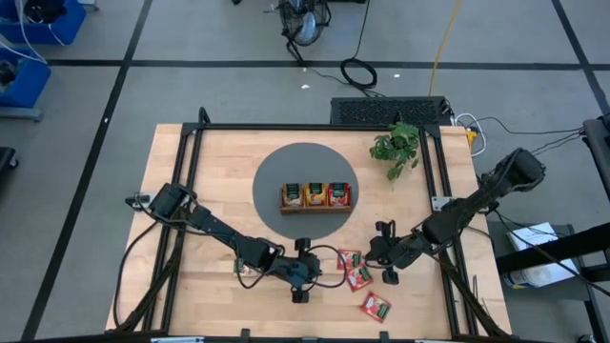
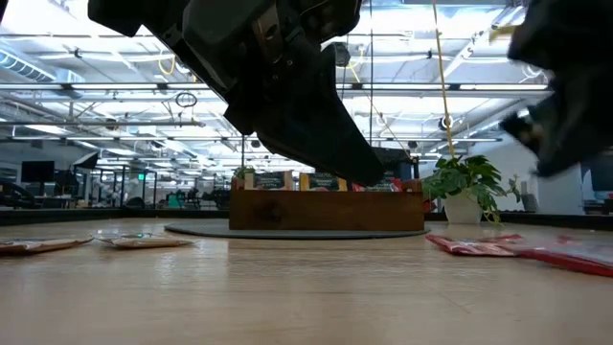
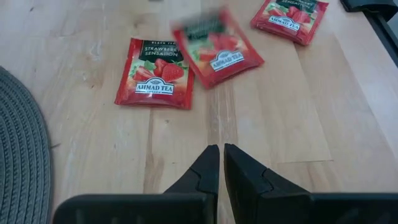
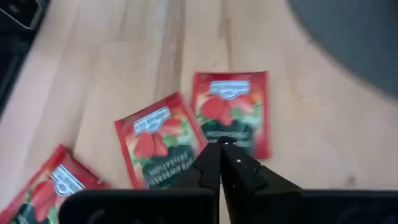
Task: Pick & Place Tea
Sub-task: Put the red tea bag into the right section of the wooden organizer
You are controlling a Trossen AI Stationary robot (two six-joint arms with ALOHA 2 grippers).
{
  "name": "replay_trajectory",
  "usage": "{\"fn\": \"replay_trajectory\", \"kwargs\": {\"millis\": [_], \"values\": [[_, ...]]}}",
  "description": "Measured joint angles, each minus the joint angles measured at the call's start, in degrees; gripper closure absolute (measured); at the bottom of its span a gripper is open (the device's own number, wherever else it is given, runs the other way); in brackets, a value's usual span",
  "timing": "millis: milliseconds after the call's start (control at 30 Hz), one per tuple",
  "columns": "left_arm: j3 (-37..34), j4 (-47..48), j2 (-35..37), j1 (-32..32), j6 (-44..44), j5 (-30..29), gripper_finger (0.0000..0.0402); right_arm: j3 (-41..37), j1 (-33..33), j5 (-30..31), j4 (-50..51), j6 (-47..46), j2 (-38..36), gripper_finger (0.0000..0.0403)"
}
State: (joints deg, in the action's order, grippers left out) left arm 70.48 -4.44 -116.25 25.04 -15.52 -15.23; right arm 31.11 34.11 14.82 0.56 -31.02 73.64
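Observation:
Three red tea sachets lie flat on the wood near the table's front right: one (image 1: 350, 258), a middle one (image 1: 358, 277) and one nearest the front edge (image 1: 376, 306). My right gripper (image 4: 219, 148) is shut and hangs above the far sachet (image 4: 231, 112) and the middle one (image 4: 158, 143); in the low view it sits well above the table. The middle sachet (image 3: 217, 46) shows smeared in the left wrist view. My left gripper (image 3: 221, 152) is shut just left of the sachets, holding nothing. The wooden tray (image 1: 315, 207) holds green, yellow and red sachets.
The tray stands on a round grey mat (image 1: 276, 171) at the table's middle. A small potted plant (image 1: 396, 145) is at the far right. Two more flat sachets (image 2: 34, 245) (image 2: 144, 241) lie on the wood at the low view's left.

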Motion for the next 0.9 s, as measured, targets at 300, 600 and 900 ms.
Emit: {"fn": "replay_trajectory", "kwargs": {"millis": [300,600,900], "values": [[0.0,1.2,0.0,0.0,0.1,-0.7,0.0371,12.8,0.0,4.7,18.4,5.6,-3.0,0.0403],[0.0,-4.0,-0.8,-0.5,0.2,7.5,0.0371,9.1,1.7,3.9,20.0,-2.2,-3.1,0.0403],[8.3,-3.8,-9.9,-5.5,3.9,15.5,0.0371,-4.8,-0.1,-0.7,-0.5,-7.6,-3.0,0.0371]]}}
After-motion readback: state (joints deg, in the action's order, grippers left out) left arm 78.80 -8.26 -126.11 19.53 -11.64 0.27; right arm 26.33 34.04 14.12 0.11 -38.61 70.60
